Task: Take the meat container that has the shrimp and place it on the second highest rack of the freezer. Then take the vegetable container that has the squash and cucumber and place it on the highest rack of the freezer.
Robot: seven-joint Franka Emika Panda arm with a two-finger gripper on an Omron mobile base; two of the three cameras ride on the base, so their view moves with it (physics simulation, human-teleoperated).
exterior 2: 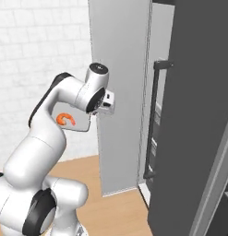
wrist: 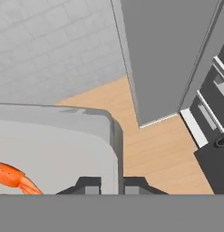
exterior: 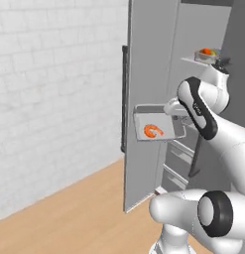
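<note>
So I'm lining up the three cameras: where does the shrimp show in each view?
Left base view: the shrimp lies in the grey tray, centre of the picture, against the open freezer door.
Right base view: centre-left, peeking past the arm.
Hand view: bottom-left edge.
Shared landmark: the freezer door.

I see a white brick wall point(exterior: 54, 94) running along the left, evenly lit. Below it lies a light wooden plank floor point(exterior: 69, 218); the same floor shows in my hand view beneath the wall.
</note>
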